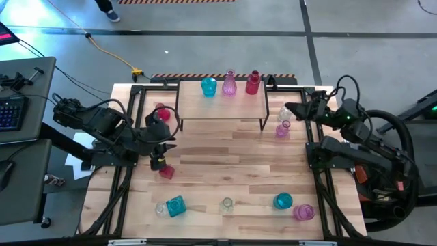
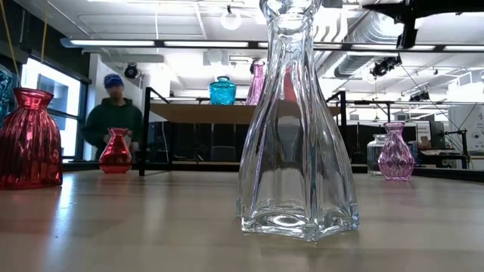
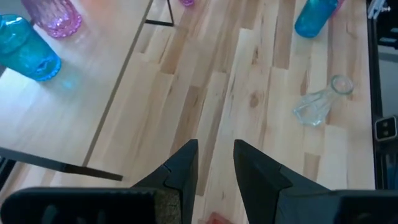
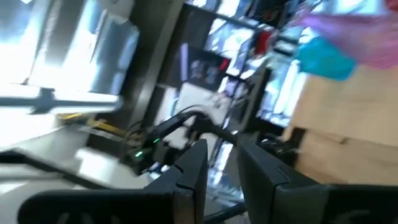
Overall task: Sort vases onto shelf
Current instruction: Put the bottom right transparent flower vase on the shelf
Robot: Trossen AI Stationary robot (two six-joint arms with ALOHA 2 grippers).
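We look down on a concrete workshop floor and, on it, the light plank wooden counter (image 1: 225, 174) carrying everything. At its far edge stands the small low shelf with a pale wood top on thin black legs (image 1: 222, 106), and three glass vases are already on it: a squat teal one (image 1: 208, 86), a pink ribbed one (image 1: 229, 84) and a red bottle-shaped one (image 1: 253, 83). We judge the sort to be roughly a quarter done. Left on the counter are a pink vase with a clear one just beside it (image 1: 283, 127) near the shelf's right legs, a red vase (image 1: 162, 113) by its left legs, another red vase (image 1: 166, 171) near the left gripper (image 1: 158, 162), and a front row: a teal vase (image 1: 175, 206) touching a small clear one, a tall clear bottle vase (image 1: 227, 203), a round teal vase (image 1: 283, 201) and a pink vase (image 1: 304, 212). The left gripper hangs over the counter with its fingers (image 3: 186, 171) a little apart and nothing between them, though something red shows just at the edge beneath. The right gripper (image 1: 292, 108) sits beside the shelf's right end, fingers slightly parted and empty. The right wrist view is smeared, so we cannot place anything by it, and a person stands half hidden beyond the counter.
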